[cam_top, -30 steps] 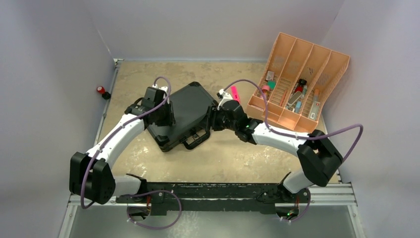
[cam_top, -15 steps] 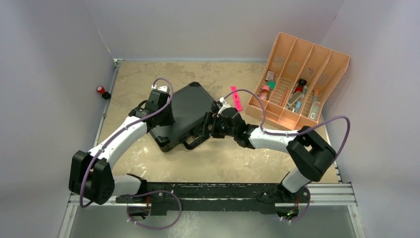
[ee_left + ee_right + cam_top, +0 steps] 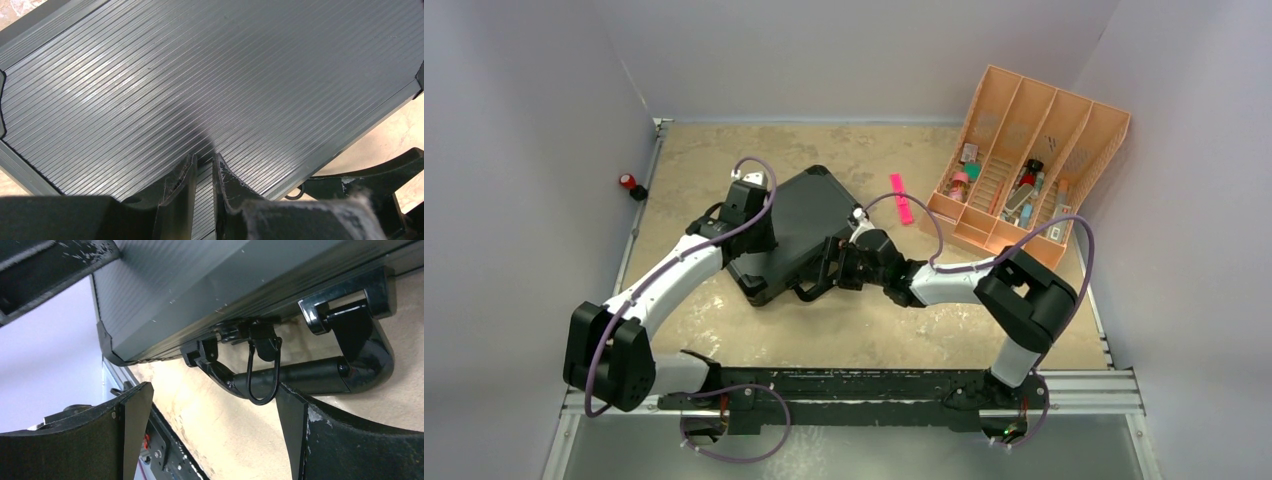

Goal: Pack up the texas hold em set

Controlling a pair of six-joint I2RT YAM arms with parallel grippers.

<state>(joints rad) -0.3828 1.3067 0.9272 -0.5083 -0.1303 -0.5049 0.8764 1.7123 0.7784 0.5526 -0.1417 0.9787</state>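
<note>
Table (image 3: 904, 320): tan top, both my arms reached in from the near edge.

Case (image 3: 799, 215): black, lid closed, lay flat on the table left of centre and turned diagonal to the table edges. Handle side faced near-right. No chips, cards or discs were in view.

Orange divided tray (image 3: 1024, 130): far right corner against the wall, with small odds and ends in its compartments. It was well apart from the case.

Left gripper (image 3: 749, 235): sat over the near-left part of the lid. In the wrist view my left gripper (image 3: 202, 162) was drawn in to a narrow slit with nothing between the fingers. The tips sat at the ribbed lid (image 3: 225, 75); I could not tell whether they touched it.

Right gripper (image 3: 834, 268): at the case's handle edge, low to the table. In the wrist view my right gripper (image 3: 214, 390) was spread wide and held nothing. One finger sat on each side of the view, with the case front between them.

Handle (image 3: 300, 377): glossy black and folded down against the table, just below the case edge. It lay within my right finger span. I could not confirm contact.

Latch loop (image 3: 262, 375): a thin wire bail that hung down from the clasp, across the handle bar.

Pink marker (image 3: 902, 197): on the table between case and tray, touching neither.

Red knob (image 3: 628, 182): by the left wall, off the table's edge.
</note>
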